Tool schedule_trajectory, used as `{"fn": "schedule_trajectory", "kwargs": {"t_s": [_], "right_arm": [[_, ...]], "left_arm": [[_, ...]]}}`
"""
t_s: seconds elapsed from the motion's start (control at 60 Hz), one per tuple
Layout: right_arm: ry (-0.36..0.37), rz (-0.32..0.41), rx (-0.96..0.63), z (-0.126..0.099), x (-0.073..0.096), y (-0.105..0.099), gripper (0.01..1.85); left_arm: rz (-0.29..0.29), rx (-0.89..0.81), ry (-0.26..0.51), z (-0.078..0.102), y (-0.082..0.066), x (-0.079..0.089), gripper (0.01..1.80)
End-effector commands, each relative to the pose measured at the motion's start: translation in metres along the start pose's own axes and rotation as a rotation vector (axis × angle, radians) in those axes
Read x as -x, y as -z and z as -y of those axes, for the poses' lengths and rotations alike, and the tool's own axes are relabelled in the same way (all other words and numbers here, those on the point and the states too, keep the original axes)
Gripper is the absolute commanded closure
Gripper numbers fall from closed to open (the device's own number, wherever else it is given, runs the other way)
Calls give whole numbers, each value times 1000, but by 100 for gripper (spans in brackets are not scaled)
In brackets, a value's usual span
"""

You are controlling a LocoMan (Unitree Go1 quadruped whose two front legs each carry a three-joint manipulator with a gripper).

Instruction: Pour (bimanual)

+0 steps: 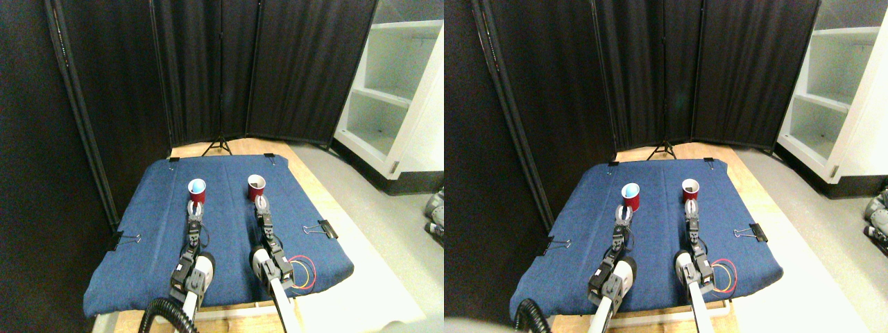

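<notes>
On the table (229, 208), each claw at a cup: left claw (195, 207), right claw (260, 202); grip unclear. Risk: nudging, tipping cups (197, 191) (257, 187).

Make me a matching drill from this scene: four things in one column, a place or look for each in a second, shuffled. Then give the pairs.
Things:
1. left cup
2. right cup
3. binder clip
4. white shelf unit

Descriptions:
A. on the right edge of the blue cloth
B. pale blue inside
C. stands off the table, at far right
D. dark inside, before the right tool

Pairs: 1-B, 2-D, 3-A, 4-C
</notes>
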Motion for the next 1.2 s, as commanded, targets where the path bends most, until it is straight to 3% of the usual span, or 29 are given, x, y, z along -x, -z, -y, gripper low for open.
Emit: {"fn": "schedule_trajectory", "kwargs": {"t_s": [0.017,0.35,0.433,0.567,0.717,1.0,1.083,1.2], "right_arm": [[-78,-4,-11,-14,4,2,185],[-118,-3,25,-18,22,2,185],[-117,32,52,-19,28,1,185],[-156,9,120,-20,31,-4,185],[-180,4,216,-24,36,-7,185],[-242,-25,413,-32,38,-11,185],[-290,-37,594,-35,42,-11,185],[-361,-51,794,-40,49,-7,185]], "left_arm": [[-22,31,32,11,1,4,172],[-31,-9,45,15,7,12,176],[-14,-77,69,17,9,15,180],[-30,-207,105,18,7,16,180],[-38,-437,184,23,6,20,178],[-116,-832,322,28,1,27,177],[-178,-1061,384,33,0,32,178],[-180,-1366,410,41,1,40,180]]}}
